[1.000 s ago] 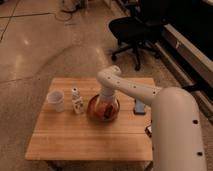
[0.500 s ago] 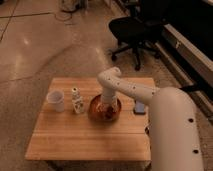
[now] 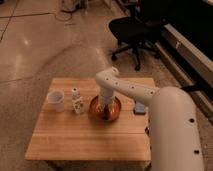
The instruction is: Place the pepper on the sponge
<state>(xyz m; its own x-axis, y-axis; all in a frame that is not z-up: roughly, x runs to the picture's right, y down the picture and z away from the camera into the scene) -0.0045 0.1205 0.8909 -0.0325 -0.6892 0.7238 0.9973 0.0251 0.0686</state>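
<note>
— What stands at the left of the table?
— A white cup point(image 3: 56, 100), near the left edge of the wooden table point(image 3: 75, 140). To its right is a small white bottle point(image 3: 76, 100), upright, close to the cup but not touching it.

— And in the middle?
— An orange bowl point(image 3: 93, 107), just right of the bottle. The gripper point(image 3: 105, 112) reaches down into it from above. It sits at the end of the white arm point(image 3: 120, 85), which bends over the bowl and then runs off to the right, where its thick part fills the near corner.

— Is the gripper open or closed?
— I cannot tell. It is low inside the bowl, and it does not show whether it grips anything.

— Where is the pepper?
— I cannot pick it out. The gripper covers most of the inside of the bowl.

— And the sponge?
— The blue sponge point(image 3: 139, 107) lies flat on the table to the right of the bowl, near it but apart. The thick part of the arm is to its right.

— Anything beyond the table?
— A black office chair point(image 3: 131, 30) stands on the shiny floor point(image 3: 40, 45), well behind the table and toward the right.
</note>
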